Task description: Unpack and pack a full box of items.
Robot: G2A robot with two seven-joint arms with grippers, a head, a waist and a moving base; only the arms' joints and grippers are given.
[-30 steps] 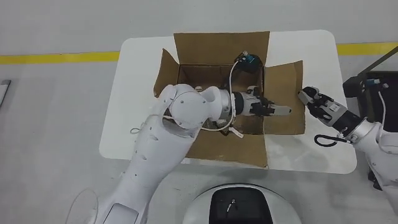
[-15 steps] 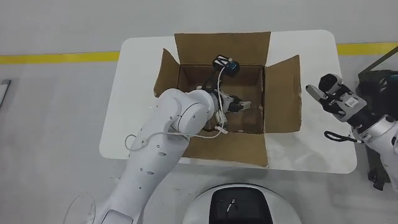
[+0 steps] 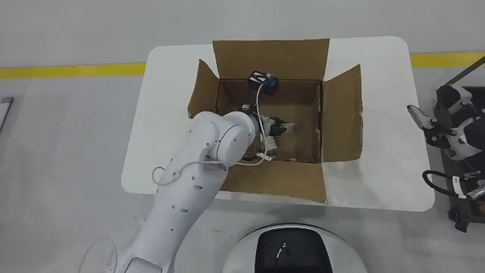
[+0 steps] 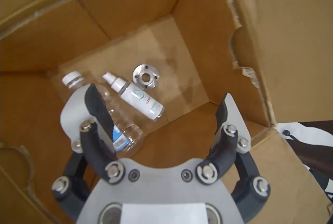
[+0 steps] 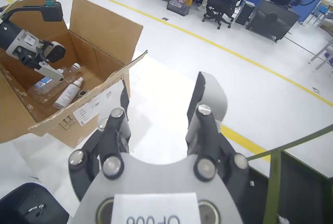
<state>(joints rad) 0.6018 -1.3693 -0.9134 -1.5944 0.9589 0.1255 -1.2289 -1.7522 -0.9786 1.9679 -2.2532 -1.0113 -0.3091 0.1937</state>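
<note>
Box (image 3: 270,57) — open, on white table (image 3: 173,110)

Open cardboard box (image 3: 345,114), from above: flaps at 12, 3, 6 and 9 o'clock open outward, leaving the mouth free except where the left arm (image 3: 220,140) enters from 7 o'clock. On the floor, a clear plastic bottle (image 4: 128,135), spray bottle (image 4: 140,100) and metal flange (image 4: 145,77) lie close together below the spread left gripper (image 4: 158,92); bare cardboard adjoins the flange.

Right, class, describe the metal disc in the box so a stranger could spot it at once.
Look into the open cardboard box on the white table. On its floor lie a clear bottle, a white spray bottle and the metal disc. The disc alone is round, shiny and pierced with holes.
</note>
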